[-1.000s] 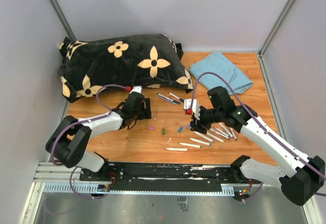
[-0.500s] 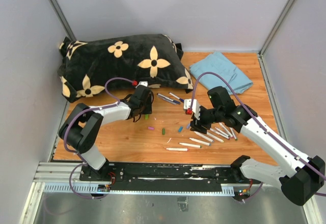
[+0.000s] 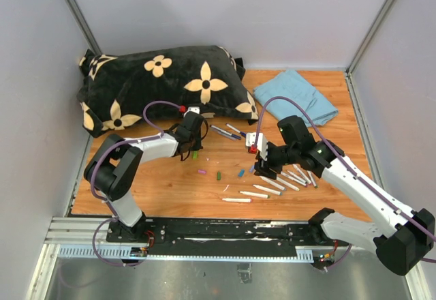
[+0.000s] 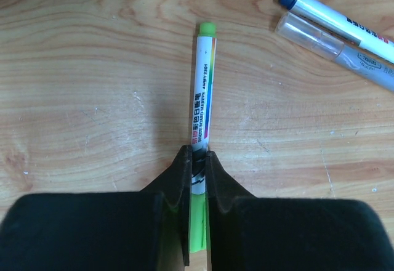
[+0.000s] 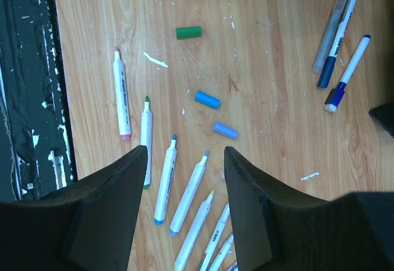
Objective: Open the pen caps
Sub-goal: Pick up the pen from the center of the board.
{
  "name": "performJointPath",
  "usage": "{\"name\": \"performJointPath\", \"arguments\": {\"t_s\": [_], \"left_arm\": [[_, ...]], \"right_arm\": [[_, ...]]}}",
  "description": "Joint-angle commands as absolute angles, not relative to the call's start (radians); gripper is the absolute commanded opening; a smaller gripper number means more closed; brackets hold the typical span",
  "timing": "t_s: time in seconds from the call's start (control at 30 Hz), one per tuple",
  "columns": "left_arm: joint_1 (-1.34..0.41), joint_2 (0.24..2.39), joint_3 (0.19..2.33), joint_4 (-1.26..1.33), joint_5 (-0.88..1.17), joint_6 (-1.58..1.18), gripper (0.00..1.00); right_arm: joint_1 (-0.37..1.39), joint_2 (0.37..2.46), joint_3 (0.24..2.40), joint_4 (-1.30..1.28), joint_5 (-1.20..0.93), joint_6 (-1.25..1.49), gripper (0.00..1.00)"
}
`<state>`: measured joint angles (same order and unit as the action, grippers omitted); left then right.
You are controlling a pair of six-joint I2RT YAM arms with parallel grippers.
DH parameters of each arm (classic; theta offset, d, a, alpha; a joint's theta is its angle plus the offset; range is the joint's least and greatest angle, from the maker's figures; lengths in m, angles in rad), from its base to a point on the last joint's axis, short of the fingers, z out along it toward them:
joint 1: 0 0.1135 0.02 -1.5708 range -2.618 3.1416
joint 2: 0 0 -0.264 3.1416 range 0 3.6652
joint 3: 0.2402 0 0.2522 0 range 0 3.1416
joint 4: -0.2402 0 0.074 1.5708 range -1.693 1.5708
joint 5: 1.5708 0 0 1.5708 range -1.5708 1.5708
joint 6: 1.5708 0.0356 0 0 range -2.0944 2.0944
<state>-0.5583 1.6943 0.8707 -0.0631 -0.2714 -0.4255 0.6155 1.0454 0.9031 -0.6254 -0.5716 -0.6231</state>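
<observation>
Left tool (image 4: 197,154) clamped tight on a green pen (image 4: 202,86), pinching where the white barrel meets its cap (image 4: 197,231). The pen lies flat on the tabletop (image 4: 86,98), near the pillow (image 3: 157,82). Right tool (image 5: 184,154) jaws half spread, holding nothing, hovering over uncapped pens (image 5: 165,182). Loose on the wood between the arms: green cap (image 5: 188,32), blue cap (image 5: 207,99), lilac cap (image 5: 225,130).
</observation>
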Motion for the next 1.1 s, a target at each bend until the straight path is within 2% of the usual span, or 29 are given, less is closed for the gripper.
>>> {"name": "performJointPath", "arguments": {"t_s": [0.0, 0.27, 0.57, 0.67, 0.87, 0.97, 1.07], "left_arm": [[-0.553, 1.686, 0.866, -0.119, -0.280, -0.404, 0.00], [-0.552, 1.560, 0.825, -0.081, -0.298, -0.367, 0.00], [-0.552, 1.403, 0.737, -0.016, -0.217, -0.359, 0.00], [-0.552, 1.357, 0.719, 0.000, -0.161, -0.364, 0.00], [-0.552, 1.284, 0.683, 0.037, -0.036, -0.398, 0.00], [-0.553, 1.240, 0.659, 0.069, 0.058, -0.420, 0.00], [-0.552, 1.208, 0.632, 0.110, 0.205, -0.442, 0.00]], "right_arm": [[0.591, 1.043, 0.885, -0.623, -0.597, -0.626, 0.54], [0.591, 1.019, 0.887, -0.622, -0.658, -0.623, 0.55], [0.592, 0.934, 0.885, -0.597, -0.811, -0.664, 0.62], [0.592, 0.913, 0.878, -0.569, -0.863, -0.748, 0.69], [0.595, 0.877, 0.833, -0.567, -0.967, -1.141, 0.97], [0.599, 0.870, 0.829, -0.586, -0.972, -1.330, 0.98], [0.600, 0.904, 0.853, -0.595, -0.960, -1.403, 0.98]]}}
